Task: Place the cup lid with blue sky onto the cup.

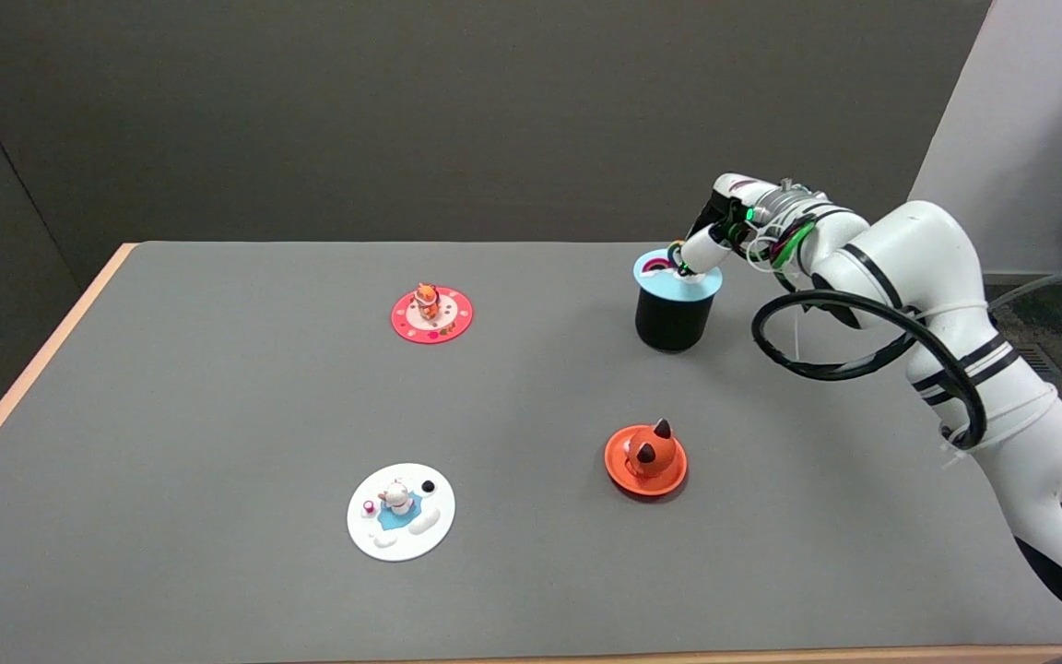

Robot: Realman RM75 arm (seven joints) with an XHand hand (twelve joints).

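Note:
The light-blue sky lid (669,284), with a small rainbow on top, lies across the mouth of the black cup (672,325) at the table's far right. My right hand (717,232) reaches in from the right, just above and behind the lid. Its fingers (702,249) come down onto the lid's top decoration and are open. The fingertips are partly hidden by the decoration, so their place is hard to read in detail.
Three other lids lie on the grey table (218,387): a pink one with an orange figure (431,314), an orange one with a fox head (646,458), and a white one with a small figure (401,511). A black cable loop (863,341) hangs from the arm.

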